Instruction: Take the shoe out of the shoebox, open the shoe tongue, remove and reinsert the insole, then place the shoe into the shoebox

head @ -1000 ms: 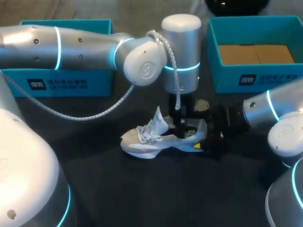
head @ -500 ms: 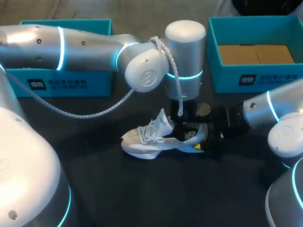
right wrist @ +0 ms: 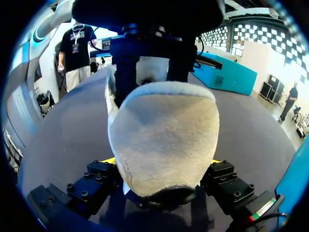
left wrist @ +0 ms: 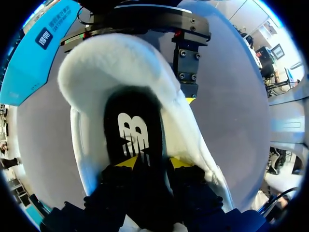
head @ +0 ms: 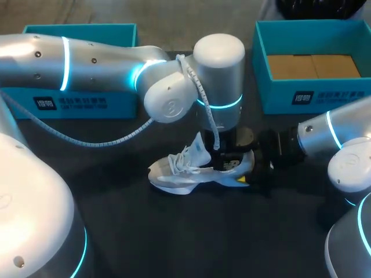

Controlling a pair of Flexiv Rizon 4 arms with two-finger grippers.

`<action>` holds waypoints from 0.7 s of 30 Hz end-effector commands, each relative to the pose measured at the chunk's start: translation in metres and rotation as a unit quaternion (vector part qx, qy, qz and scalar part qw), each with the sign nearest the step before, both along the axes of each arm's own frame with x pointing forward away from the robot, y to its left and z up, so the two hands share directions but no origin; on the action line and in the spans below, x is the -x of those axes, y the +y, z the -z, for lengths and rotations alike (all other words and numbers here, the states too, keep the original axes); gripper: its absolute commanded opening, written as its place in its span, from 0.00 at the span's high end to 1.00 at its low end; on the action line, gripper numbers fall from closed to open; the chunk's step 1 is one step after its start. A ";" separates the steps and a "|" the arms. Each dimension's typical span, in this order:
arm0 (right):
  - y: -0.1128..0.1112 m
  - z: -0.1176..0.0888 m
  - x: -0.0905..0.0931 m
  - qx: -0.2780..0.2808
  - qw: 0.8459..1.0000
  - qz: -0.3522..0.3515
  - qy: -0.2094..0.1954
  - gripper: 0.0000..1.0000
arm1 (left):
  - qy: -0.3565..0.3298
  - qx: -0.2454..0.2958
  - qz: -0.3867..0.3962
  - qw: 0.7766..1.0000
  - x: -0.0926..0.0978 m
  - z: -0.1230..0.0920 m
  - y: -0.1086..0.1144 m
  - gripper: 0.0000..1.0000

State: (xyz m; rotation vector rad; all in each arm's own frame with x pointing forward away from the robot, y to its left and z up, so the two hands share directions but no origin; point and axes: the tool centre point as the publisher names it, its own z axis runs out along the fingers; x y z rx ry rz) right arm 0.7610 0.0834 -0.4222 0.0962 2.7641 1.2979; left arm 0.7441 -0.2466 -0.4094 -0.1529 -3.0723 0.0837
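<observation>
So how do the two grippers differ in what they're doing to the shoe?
The left gripper points down from above into the shoe's opening, onto the black insole; the right gripper comes in at a slant, clamped on the heel from both sides. Both are at the same white shoe.

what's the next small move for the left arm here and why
Likely ease the black insole up with the left claw: that claw sits down inside the shoe opening right over the insole, while the right claw clamps the heel steady.
</observation>
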 end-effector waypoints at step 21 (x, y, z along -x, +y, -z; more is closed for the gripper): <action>0.001 -0.003 -0.001 0.001 1.000 0.000 0.000 1.00 | -0.071 0.005 -0.016 0.997 -0.023 0.018 0.017 1.00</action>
